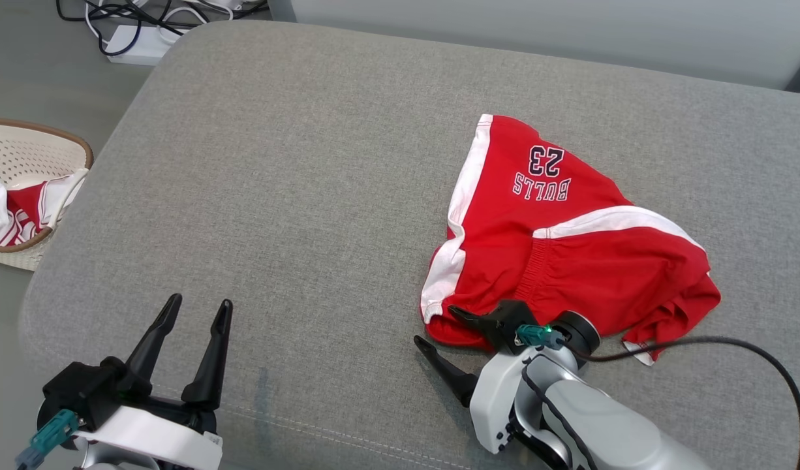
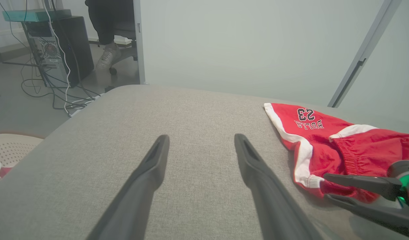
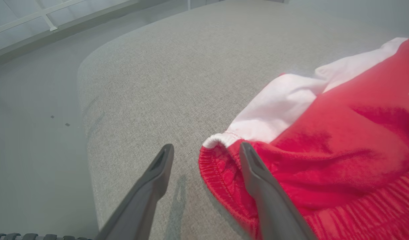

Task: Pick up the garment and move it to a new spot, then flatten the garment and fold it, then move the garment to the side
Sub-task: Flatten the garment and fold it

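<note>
At the near edge, left: left gripper (image 1: 201, 300), fingers apart and holding nothing, over bare cushion (image 1: 308, 163), well apart from the shorts.
Near edge, right: right gripper (image 1: 435, 325), fingers apart, clamped on nothing, at the near left corner of the shorts (image 1: 569, 261).
Key relation: one finger lies over the red elastic hem and the other over bare cushion, so the hem sits between them; the shorts spread away and to the right.
Nearer arm: right, plainly.
Long axis: roughly near to far, printed leg farthest, right side bunched.
Next move: closing here to try to catch the corner for the lift.
Surface: grey woven cushion, free on the left.
Room: basket (image 1: 41, 140) of clothes on the floor at left; cables (image 1: 132, 26) beyond.
</note>
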